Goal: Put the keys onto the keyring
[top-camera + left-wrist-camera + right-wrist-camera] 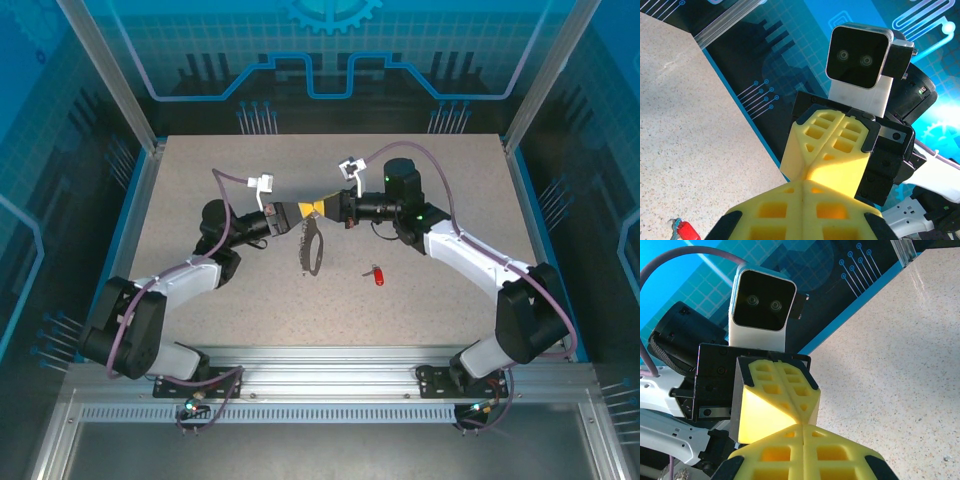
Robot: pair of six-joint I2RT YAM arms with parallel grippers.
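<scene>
Left gripper (pixel 306 209) is clenched: in the left wrist view its yellow fingers (pixel 775 212) are pressed flat together, nothing visible between them. It's raised over mid-table (pixel 200 200), nose to nose with the other claw. The keyring (pixel 312 248) is just below where the tips meet, a dark oval loop running toward the near edge. Its top end reaches up to the tips, but I can't tell if it hangs from a pinch or lies on the table. Right gripper (pixel 324 206) is also clenched, and the right wrist view shows its fingers (pixel 832 455) closed on each other, touching the left claw's tips. Further right, the red key (pixel 377 275) lies loose on the table, near the loop but apart from it; it also shows at the lower left of the left wrist view (pixel 686 231). Judged step: handling or steadying the ring, key not yet picked up. Next move probably needs the right claw to release, stay up by the ring and close again, then the left one to open.
</scene>
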